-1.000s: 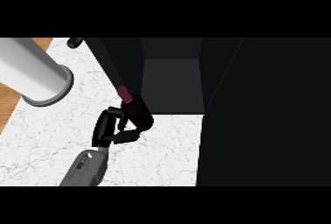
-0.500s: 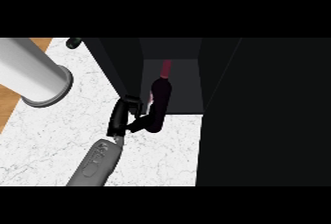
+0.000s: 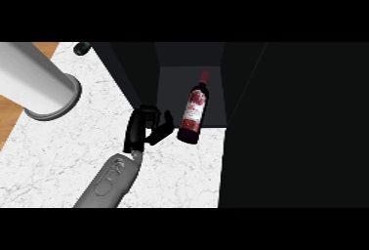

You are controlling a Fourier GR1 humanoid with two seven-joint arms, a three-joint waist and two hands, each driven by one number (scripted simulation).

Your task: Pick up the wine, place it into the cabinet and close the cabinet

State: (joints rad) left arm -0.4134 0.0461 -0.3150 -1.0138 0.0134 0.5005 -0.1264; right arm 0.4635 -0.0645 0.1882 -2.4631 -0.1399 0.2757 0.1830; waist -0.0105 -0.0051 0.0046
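Head view: the wine bottle (image 3: 193, 108) sits in the dark cabinet (image 3: 137, 73) opening, its base at the front edge of the grey shelf floor and its neck toward 12 o'clock. The left hand (image 3: 146, 129) hovers over the marble counter (image 3: 57, 146) at the bottle's 8 o'clock; its fingers are loosely spread and hold nothing. A pale cylinder (image 3: 36, 80) stands at the hand's 10 o'clock.

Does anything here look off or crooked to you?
The wine bottle in the open cabinet looks askew. It slants with its neck toward the back, leaning or lying rather than plainly upright, and its base seems to sit right at the shelf's front edge. The left hand is beside it, not touching.
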